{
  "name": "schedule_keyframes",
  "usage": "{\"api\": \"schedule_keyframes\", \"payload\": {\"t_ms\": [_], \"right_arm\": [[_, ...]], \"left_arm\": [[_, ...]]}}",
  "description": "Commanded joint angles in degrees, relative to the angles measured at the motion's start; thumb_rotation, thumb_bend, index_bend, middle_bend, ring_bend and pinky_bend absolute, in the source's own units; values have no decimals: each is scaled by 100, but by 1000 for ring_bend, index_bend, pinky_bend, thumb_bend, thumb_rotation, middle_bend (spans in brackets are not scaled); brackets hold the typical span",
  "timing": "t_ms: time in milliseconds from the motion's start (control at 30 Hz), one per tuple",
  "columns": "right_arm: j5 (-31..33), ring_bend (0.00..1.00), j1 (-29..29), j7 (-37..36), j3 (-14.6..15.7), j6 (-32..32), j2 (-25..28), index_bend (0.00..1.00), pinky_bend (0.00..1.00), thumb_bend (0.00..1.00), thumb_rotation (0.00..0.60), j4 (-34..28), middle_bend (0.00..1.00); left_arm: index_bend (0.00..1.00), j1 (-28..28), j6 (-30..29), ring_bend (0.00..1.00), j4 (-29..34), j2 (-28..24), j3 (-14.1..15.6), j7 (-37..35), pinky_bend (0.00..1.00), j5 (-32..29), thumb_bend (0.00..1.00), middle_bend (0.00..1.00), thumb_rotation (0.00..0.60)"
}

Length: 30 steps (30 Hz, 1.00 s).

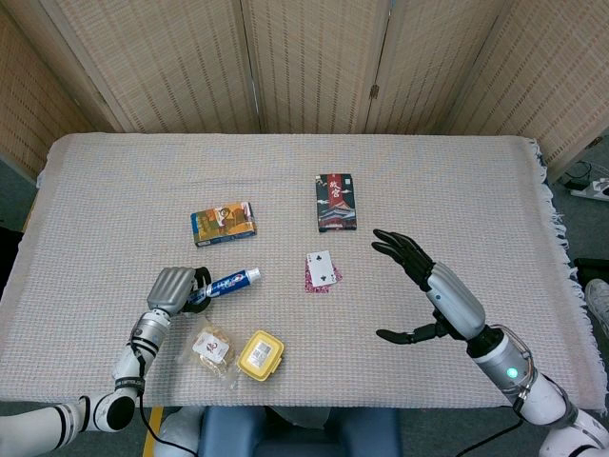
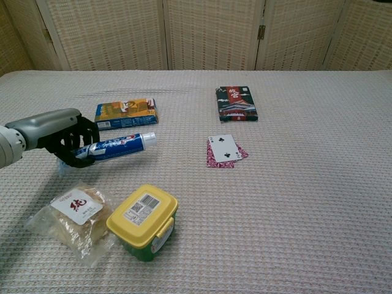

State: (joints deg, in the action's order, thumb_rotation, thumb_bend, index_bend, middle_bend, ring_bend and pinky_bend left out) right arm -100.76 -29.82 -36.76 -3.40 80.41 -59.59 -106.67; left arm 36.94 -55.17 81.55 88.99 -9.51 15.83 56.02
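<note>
My left hand (image 1: 173, 289) (image 2: 61, 138) grips a blue and white toothpaste tube (image 1: 226, 283) (image 2: 116, 147) by its flat end, low over the cloth, cap pointing right. The tube lies nearly level, just in front of an orange and blue box (image 1: 223, 223) (image 2: 125, 113). My right hand (image 1: 433, 290) is open with fingers spread, raised over the right half of the table, holding nothing; the chest view does not show it. Three playing cards (image 1: 322, 270) (image 2: 225, 150) lie between the hands.
A dark card box (image 1: 336, 201) (image 2: 236, 103) lies beyond the cards. A yellow-lidded tub (image 1: 260, 354) (image 2: 143, 220) and a clear snack packet (image 1: 212, 348) (image 2: 73, 220) sit near the front edge by my left hand. A woven cloth (image 1: 476, 190) covers the table.
</note>
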Motion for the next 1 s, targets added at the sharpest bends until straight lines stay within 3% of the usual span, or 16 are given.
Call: {"api": "schedule_keyframes", "payload": {"t_ms": [33,133,200,267,367,567,733,833,1000], "right_arm": [[-5,0,24,9,12,7,14,0,0,237,503,19,0],[-8,0,63,22,27,25,40,0,0,238,504,37,0],[-6,0,95,43,43,32,68,0,0,237,503,53,0],[-3,0,135,71,65,47,94,0,0,237,502,71,0],[4,0,214,110,110,79,139,0,0,237,502,113,0],[139,0,550,606,341,92,374,0,0,237,510,246,0],[639,0,1006,1782,431,196,431,0,0,236,600,290,0],[928,0,1278,2404,483,276,370,0,0,236,600,312,0],[1186,0,1590,2610,547,355,263,0,0,237,600,442,0]], "left_arm": [[640,99,125,539,107,31,-83,492,477,-686,702,693,600],[429,143,128,438,225,5,-119,706,401,-1096,551,575,600],[232,158,70,305,316,-23,-154,781,315,-1271,450,417,600],[110,148,2,200,387,-62,-169,787,230,-1305,412,295,600],[12,74,-135,106,520,-164,-202,638,143,-1192,389,186,600],[48,-347,-775,91,1010,-711,-97,175,114,-331,385,164,600],[111,-875,-1575,113,1363,-1218,81,-141,99,354,384,174,600],[125,-1226,-2063,118,1473,-1442,187,-359,92,675,385,186,600],[156,-1737,-2604,131,1562,-1744,435,-740,80,1178,385,204,600]]}}
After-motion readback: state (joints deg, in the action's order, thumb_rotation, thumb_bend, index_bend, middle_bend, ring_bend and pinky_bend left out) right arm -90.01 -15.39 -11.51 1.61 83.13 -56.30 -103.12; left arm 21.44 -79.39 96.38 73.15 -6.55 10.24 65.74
